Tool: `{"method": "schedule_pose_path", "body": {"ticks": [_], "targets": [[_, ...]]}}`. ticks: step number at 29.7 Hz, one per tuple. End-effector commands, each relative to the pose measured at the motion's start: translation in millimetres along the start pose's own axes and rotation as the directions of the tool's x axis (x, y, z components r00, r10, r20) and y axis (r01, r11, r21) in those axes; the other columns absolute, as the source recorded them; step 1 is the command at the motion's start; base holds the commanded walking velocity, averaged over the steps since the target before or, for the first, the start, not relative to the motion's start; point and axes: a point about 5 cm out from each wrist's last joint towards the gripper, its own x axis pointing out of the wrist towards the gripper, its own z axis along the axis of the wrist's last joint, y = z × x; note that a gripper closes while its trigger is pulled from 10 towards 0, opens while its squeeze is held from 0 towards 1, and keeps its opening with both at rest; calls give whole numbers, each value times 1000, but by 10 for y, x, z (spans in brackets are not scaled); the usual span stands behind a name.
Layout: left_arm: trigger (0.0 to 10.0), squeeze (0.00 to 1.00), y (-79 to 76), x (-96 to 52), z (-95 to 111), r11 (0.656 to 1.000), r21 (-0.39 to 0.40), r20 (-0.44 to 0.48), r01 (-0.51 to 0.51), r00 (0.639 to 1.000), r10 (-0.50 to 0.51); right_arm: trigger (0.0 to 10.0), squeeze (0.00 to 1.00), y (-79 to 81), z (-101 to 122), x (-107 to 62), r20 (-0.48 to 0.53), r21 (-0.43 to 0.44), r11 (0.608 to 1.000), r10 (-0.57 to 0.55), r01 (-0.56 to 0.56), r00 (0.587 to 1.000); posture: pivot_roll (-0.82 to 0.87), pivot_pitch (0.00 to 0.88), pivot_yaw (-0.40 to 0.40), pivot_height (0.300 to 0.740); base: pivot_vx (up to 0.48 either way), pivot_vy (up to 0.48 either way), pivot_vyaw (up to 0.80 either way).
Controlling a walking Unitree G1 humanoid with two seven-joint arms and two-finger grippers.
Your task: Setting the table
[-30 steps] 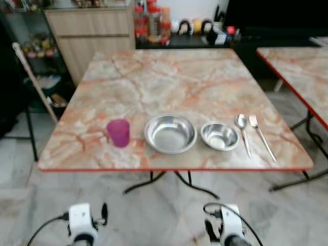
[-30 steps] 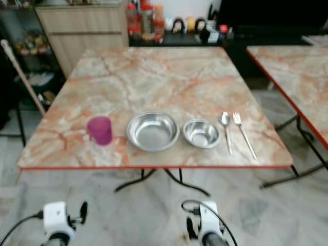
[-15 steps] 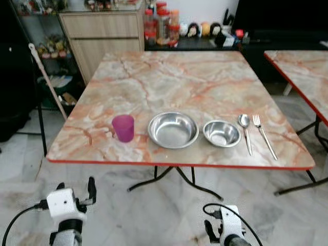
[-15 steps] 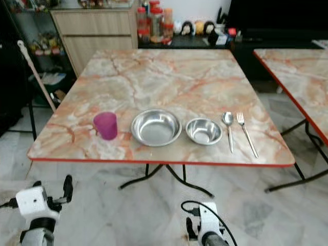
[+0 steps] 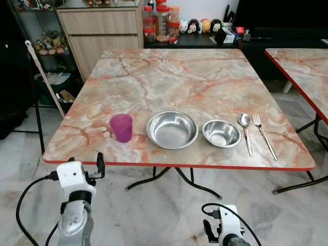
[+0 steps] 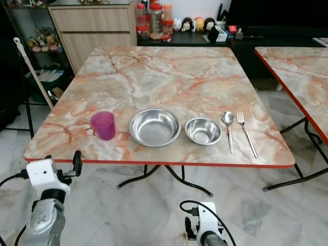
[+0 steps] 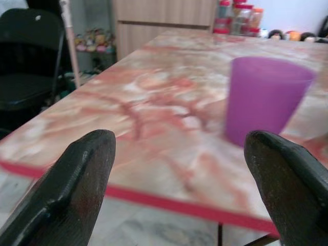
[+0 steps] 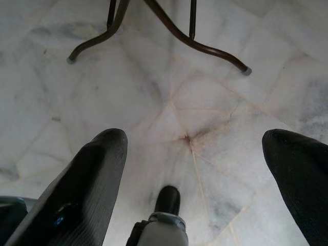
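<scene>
Left tool (image 7: 174,179) is raised in front of the near edge of the counter (image 5: 205,77), at its left corner; its two black fingers (image 7: 77,179) stand wide apart and hold nothing; beyond the tip of the right-hand one, in the left wrist view, the purple cup (image 7: 264,100) stands upright on the marble top, a little beyond the red edge. Right tool (image 8: 200,174) hangs low over the pale floor (image 8: 169,92), its fingers also spread and empty; below it the dark curved legs of the counter (image 8: 154,20) rest on the tiles.

On the counter the things lie in one row near the front edge: the purple cup at the left; just beside it the large steel bowl (image 5: 172,129); then the small steel bowl (image 5: 221,133), near the large one but apart from it; then the spoon (image 5: 245,131) and the fork (image 5: 263,135), side by side and not touching, handles toward the robot. Behind the counter stands a wooden cabinet (image 5: 100,31); a second counter (image 5: 302,66) is at the right.
</scene>
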Motion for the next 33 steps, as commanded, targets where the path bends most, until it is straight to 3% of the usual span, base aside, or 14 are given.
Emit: {"method": "schedule_pose_path", "body": {"ticks": [1,12,21,28,33], "targets": [[10000,0,-65,24,-19,1000,-7,-16,26,1000,-26,10000,0,-65,6,-3,-4,14,1000,-25,25,1000,106,38,-2,740,0,-386,0],[10000,0,-85,44,-26,999,-16,-18,30,999,-30,10000,0,-70,-24,-12,-13,2,1000,-19,19,1000,107,45,-11,740,0,-413,0],[10000,0,-95,95,-12,999,-29,-28,45,999,-45,10000,0,-53,-8,-5,-11,-3,1000,-11,11,1000,108,46,-16,740,0,0,0],[10000,0,-114,232,55,996,-65,-25,55,998,-57,10000,0,-46,-9,-5,-12,-5,1000,-7,7,1000,108,47,-17,740,0,0,0],[10000,0,-127,280,73,996,-57,-16,67,998,-68,10000,0,-43,-7,-4,-12,-6,1000,-6,6,1000,100,43,-14,740,385,0,0]]}}
